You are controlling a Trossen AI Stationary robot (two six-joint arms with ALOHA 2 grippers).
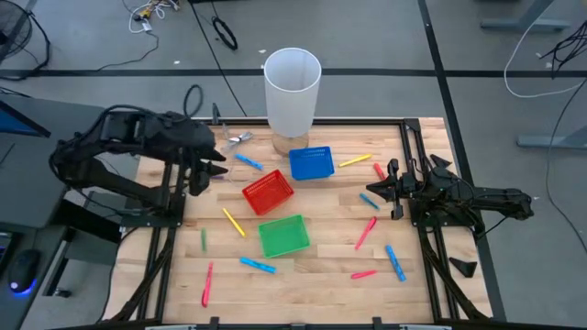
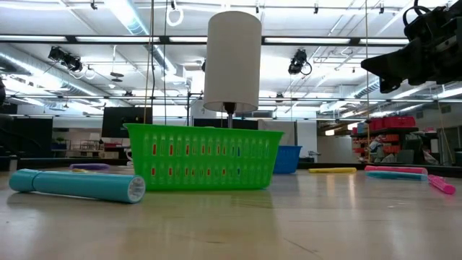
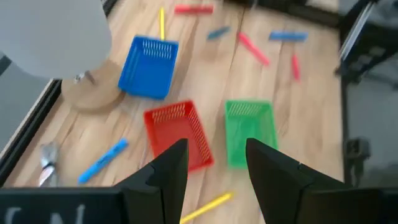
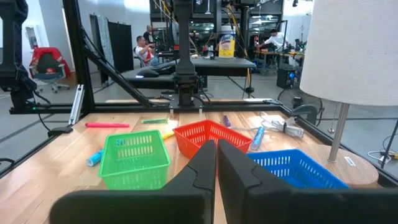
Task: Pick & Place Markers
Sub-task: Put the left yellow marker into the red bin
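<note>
Red basket (image 1: 268, 192), lamp (image 1: 292, 92) crowd the markers (image 1: 248, 161) — left tool (image 1: 217, 163) spread, empty; right tool (image 1: 371, 193) pressed together.

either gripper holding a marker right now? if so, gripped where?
Nothing held. Left gripper is open and empty up high, to the left of the red basket; right gripper is shut on nothing, at the table's right side.

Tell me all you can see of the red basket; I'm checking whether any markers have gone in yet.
The red basket is a small rectangular tray of openwork plastic mesh with low walls and a solid rim. It sits upright on the wooden table, turned at a slant, near the middle, between the blue basket and the green basket, touching neither. No marker shows inside it; it looks empty. Neither gripper touches it.
</note>
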